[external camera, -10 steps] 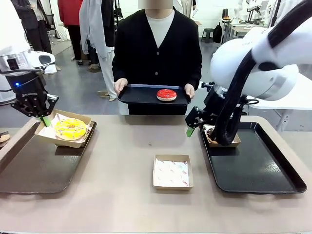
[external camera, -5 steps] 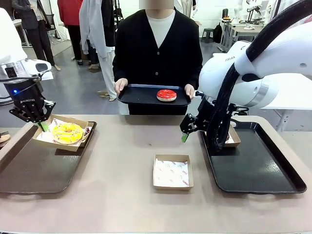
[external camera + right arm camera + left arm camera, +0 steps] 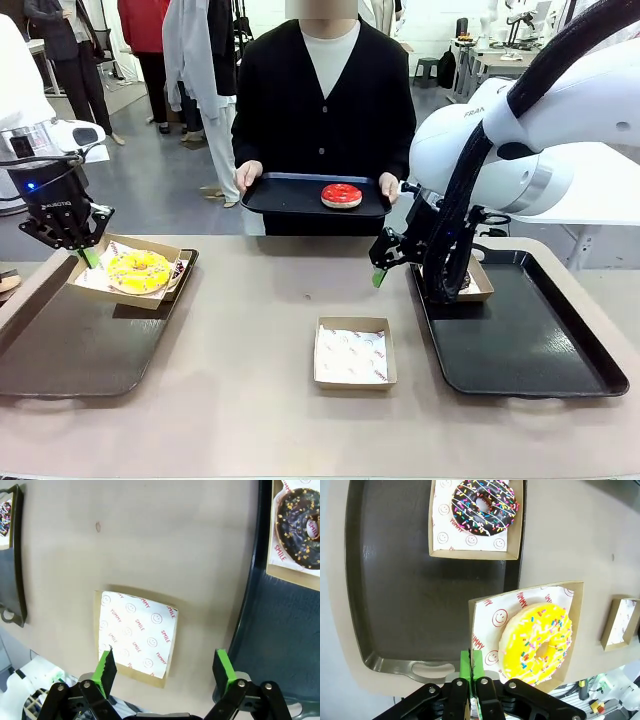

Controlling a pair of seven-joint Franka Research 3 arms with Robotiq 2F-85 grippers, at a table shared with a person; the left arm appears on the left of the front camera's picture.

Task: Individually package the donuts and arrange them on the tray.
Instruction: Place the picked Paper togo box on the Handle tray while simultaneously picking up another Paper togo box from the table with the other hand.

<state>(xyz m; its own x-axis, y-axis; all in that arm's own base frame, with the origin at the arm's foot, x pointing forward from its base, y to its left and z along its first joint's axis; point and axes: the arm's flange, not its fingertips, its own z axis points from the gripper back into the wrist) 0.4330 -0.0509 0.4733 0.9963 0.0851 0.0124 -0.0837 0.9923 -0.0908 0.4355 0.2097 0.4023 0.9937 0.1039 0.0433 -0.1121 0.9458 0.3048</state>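
Donuts, four. Surface: a tan table [image 3: 250,420] with a dark left tray [image 3: 60,350] and a dark right tray [image 3: 530,345] at its ends. Room: grey floor behind, other people standing farther off. A person in a black cardigan stood at the far side, holding a black tray [image 3: 285,196] that bore the red donut [image 3: 342,194].

The yellow donut [image 3: 537,645] lay in a paper-lined yellow donut's box [image 3: 577,630], held tilted above the left tray's inner rim. The left gripper [image 3: 474,665] stood at that box's corner, just beside the donut and apart from it. The chocolate donut with coloured sprinkles [image 3: 484,506] sat boxed farther along the same tray. The chocolate donut with pale crumbs [image 3: 299,527] sat boxed at the right tray's far corner, partly behind the right arm. The right gripper [image 3: 378,277] hung over the table beside that tray, well apart from the red donut; an empty lined box [image 3: 352,352] lay mid-table near it.

Left gripper: pads pressed together on the box wall. Right gripper: fingers spread wide, holding nothing.
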